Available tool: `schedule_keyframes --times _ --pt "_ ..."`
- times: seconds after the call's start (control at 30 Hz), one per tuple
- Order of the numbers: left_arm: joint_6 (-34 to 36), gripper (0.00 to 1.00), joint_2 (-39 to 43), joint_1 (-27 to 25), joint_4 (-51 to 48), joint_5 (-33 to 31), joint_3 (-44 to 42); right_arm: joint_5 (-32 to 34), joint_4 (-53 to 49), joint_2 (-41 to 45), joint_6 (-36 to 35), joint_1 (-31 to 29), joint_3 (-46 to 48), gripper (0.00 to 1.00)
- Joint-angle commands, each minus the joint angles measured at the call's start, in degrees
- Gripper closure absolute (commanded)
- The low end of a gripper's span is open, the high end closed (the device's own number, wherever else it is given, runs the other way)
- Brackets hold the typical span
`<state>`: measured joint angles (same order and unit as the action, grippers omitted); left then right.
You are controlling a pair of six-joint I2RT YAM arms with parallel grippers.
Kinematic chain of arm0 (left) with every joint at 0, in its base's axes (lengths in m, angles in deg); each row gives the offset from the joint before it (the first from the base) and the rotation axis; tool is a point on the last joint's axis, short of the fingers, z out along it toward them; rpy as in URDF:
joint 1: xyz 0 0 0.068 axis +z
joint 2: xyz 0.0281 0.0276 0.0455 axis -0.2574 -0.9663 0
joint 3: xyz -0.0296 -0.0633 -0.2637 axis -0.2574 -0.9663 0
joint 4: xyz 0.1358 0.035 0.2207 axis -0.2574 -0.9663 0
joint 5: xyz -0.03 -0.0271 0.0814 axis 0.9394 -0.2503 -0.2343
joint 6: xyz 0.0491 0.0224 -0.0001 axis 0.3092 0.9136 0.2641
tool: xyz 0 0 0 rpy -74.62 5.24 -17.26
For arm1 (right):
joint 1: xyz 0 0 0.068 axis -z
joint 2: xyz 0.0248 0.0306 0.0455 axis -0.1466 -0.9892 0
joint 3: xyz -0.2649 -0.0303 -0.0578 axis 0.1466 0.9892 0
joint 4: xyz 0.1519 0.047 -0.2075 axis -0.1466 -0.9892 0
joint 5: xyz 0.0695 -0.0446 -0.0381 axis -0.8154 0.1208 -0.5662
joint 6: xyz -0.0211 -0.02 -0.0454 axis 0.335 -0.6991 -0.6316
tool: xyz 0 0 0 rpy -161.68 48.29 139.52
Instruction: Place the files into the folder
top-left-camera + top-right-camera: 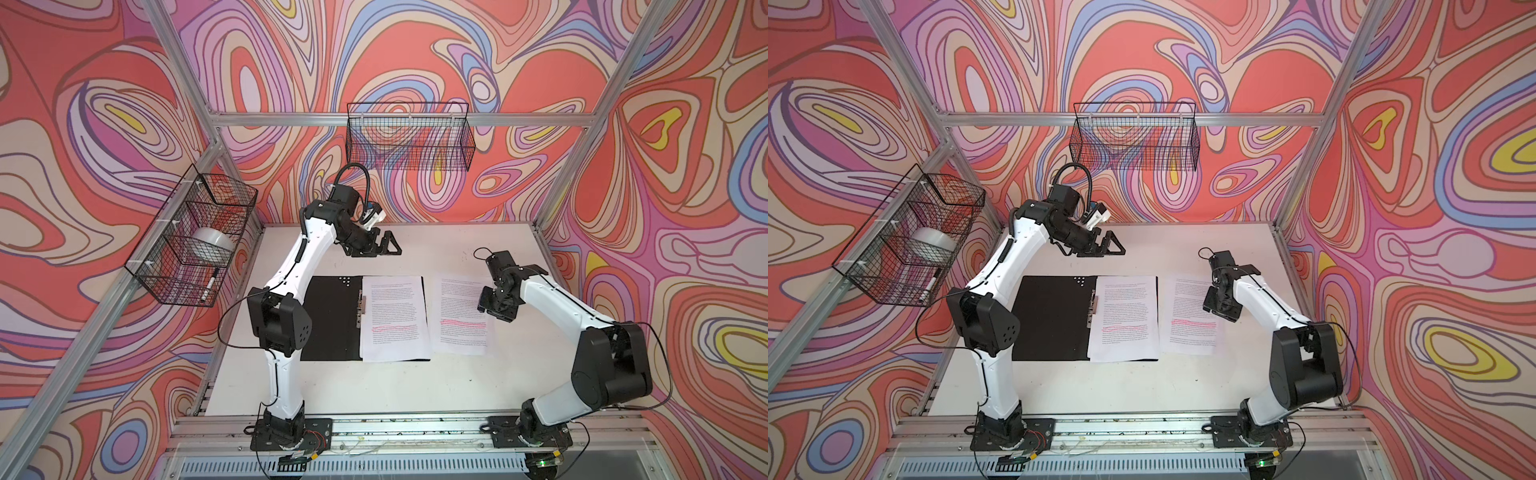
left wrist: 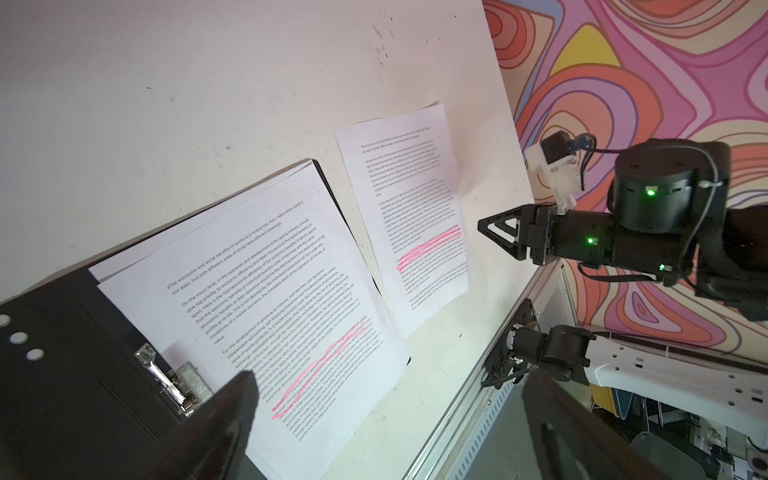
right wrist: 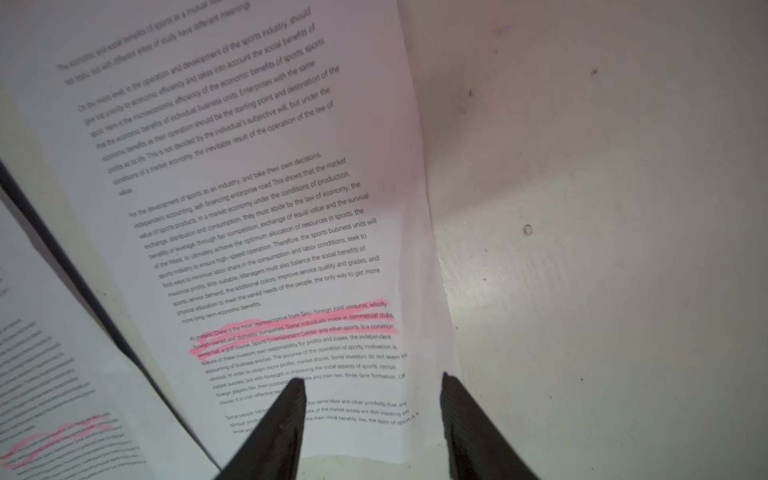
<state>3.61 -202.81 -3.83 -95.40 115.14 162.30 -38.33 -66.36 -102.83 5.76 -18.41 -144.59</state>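
Note:
The folder lies open in both top views, black inside up, with its metal clip at the spine. Printed white files rest on its right half, slightly fanned. One more file sheet lies flat on the table just right of the folder. My right gripper hovers open over that sheet's right edge, one finger above the paper and one above bare table, with nothing between them. Beyond the folder's far edge my left gripper hangs wide open and empty.
A wire basket on the left wall holds a white bowl and a marker. A second wire basket hangs on the back wall. The white table ends at an aluminium rail at the front, where both arm bases stand.

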Motion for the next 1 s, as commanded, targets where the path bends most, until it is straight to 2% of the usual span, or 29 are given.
schedule_keyframes --times 0.0,0.57,0.8,0.97 --pt "3.7 0.0 1.9 -1.6 -1.1 -0.6 -0.6 -0.8 2.2 -2.6 -1.0 0.7 1.9 0.44" --pt "3.6 0.0 1.2 -3.0 -2.0 -1.6 -1.2 -1.9 8.4 -8.8 -1.6 2.3 5.7 0.43" --pt "3.3 0.0 0.9 -3.2 -2.1 -1.6 -1.2 0.2 8.6 -10.1 -2.3 2.4 6.3 0.47" --pt "3.1 0.0 0.7 -3.3 -2.1 -1.4 -1.2 1.6 8.8 -10.0 -2.7 2.4 7.0 0.54"
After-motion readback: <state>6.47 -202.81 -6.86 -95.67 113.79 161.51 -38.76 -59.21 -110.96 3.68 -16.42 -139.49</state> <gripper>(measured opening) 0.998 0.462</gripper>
